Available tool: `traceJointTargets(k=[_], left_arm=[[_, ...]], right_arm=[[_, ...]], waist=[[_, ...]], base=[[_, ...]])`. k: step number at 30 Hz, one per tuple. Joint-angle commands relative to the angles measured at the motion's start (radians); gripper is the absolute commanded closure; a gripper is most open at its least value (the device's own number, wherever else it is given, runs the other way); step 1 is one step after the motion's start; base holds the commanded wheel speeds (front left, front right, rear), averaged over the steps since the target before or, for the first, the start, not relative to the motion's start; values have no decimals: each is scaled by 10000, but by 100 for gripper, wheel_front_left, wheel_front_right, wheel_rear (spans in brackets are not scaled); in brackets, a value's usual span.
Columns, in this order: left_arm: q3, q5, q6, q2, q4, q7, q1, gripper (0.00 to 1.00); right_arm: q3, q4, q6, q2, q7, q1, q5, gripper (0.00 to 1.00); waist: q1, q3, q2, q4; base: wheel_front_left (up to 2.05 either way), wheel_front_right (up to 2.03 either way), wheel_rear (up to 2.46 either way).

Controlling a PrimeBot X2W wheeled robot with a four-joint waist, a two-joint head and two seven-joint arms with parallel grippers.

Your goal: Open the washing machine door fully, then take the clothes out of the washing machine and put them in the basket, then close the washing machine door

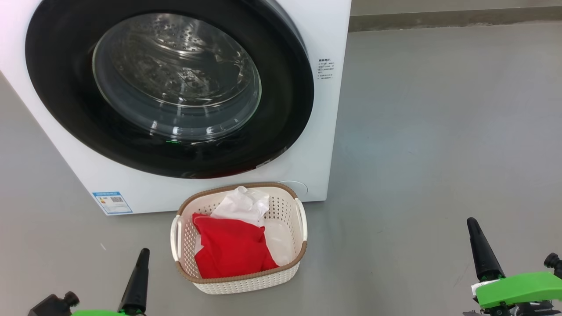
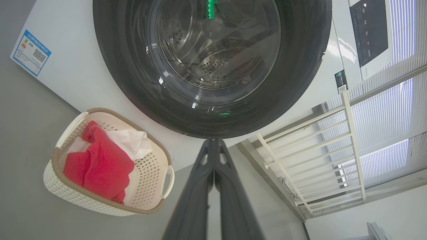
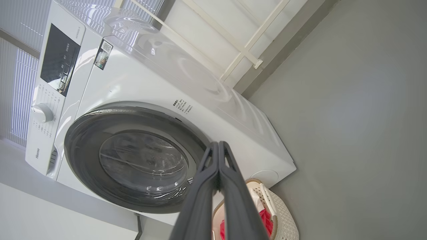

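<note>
washing machine (image 1: 153,193): white front-loader, blue label (image 1: 112,202) low on its front. door (image 1: 285,87): round, glossy black rim, bulging clear glass, shut flush. basket (image 1: 241,286): cream perforated plastic, brown woven-look rim, upright just before the machine. clothes (image 1: 230,248): red piece and white piece (image 1: 243,204), crumpled inside the basket.

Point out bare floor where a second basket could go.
Widest: grey floor right of the washing machine and basket, ahead of the right gripper. Narrower: between the basket and the left gripper, below the blue label. Crowded: the basket sits close before the machine's front.
</note>
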Motion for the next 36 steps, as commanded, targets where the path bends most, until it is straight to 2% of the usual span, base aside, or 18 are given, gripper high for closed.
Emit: traceJointTargets(k=[1, 36], left_arm=[[291, -314, -45, 58, -184, 85, -447, 100], [707, -4147, -65, 41, 91, 1092, -730, 100]], right_arm=[[142, -180, 3, -182, 66, -513, 351, 100], [128, 425, -8, -259, 1109, -1184, 4346, 100]], waist=[[-1, 4, 0, -4], [-1, 95, 0, -92]], base=[[0, 0, 0], [0, 0, 0]])
